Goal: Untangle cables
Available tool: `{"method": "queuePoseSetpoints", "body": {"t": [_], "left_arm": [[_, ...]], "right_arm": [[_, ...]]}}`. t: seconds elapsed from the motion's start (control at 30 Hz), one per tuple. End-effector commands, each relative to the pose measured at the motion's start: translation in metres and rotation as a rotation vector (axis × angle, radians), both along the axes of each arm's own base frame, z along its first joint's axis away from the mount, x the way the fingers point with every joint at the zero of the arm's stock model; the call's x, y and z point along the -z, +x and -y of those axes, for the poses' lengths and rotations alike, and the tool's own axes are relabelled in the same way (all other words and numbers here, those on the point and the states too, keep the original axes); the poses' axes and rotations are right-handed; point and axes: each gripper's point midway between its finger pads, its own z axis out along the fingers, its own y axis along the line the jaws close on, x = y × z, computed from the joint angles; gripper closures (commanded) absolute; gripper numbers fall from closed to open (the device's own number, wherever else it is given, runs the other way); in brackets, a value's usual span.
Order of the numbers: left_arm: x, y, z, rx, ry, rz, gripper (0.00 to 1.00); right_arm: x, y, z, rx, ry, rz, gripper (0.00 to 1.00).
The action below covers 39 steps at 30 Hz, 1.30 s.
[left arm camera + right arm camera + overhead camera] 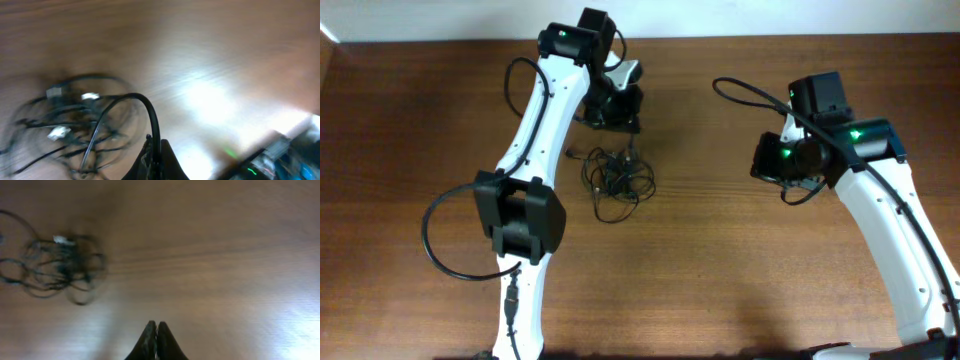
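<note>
The cables (617, 178) lie as a tangled clump of thin black cords with small pale plug ends on the wooden table. They also show blurred in the left wrist view (70, 125) and in the right wrist view (55, 267). My left gripper (618, 115) is just behind the clump; in its wrist view the jaws (156, 150) are shut on one black cord that arcs up and over into the clump. My right gripper (766, 160) is well to the right of the clump, and its jaws (156, 330) are shut and empty.
The brown wooden table (720, 260) carries nothing else. The thick black arm cables loop beside the left arm (440, 240) and above the right arm (750, 92). Part of the right arm with green lights shows at the left wrist view's lower right (280, 155).
</note>
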Motion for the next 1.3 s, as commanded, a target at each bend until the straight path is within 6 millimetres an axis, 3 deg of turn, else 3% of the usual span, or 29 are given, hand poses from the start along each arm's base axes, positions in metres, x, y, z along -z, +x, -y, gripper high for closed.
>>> {"method": "queuePoseSetpoints", "body": {"t": [0.0,0.03,0.13,0.3,0.5,0.7,0.87,0.97,1.27], "left_arm": [[-0.124,-0.010,0.031,0.128,-0.336,0.240,1.00],[-0.149,-0.017,0.031,0.139,-0.347,0.298,1.00],[-0.201,-0.041,0.029,0.167,-0.390,0.411,1.00],[-0.244,-0.068,0.024,0.187,-0.422,0.507,1.00],[-0.249,-0.066,0.023,0.188,-0.421,0.541,1.00],[-0.250,-0.065,0.023,0.185,-0.422,0.543,1.00],[-0.250,-0.064,0.023,0.185,-0.422,0.545,1.00],[-0.251,-0.064,0.023,0.183,-0.423,0.548,1.00],[-0.254,-0.061,0.024,0.177,-0.433,0.561,1.00]], "right_arm": [[-0.028,0.010,-0.030,-0.093,0.174,0.092,0.88],[-0.034,0.014,-0.037,-0.129,0.198,0.128,0.77],[-0.042,0.019,-0.045,-0.156,0.247,0.161,0.59],[-0.043,0.024,-0.051,-0.172,0.273,0.175,0.53],[-0.046,0.031,-0.083,-0.258,0.350,0.207,0.52],[-0.011,0.039,-0.116,-0.275,0.367,0.120,0.53],[0.018,0.040,-0.119,-0.221,0.372,0.014,0.54],[0.029,0.042,-0.120,-0.202,0.372,-0.017,0.63],[0.032,0.039,-0.134,-0.234,0.361,-0.012,0.62]]}}
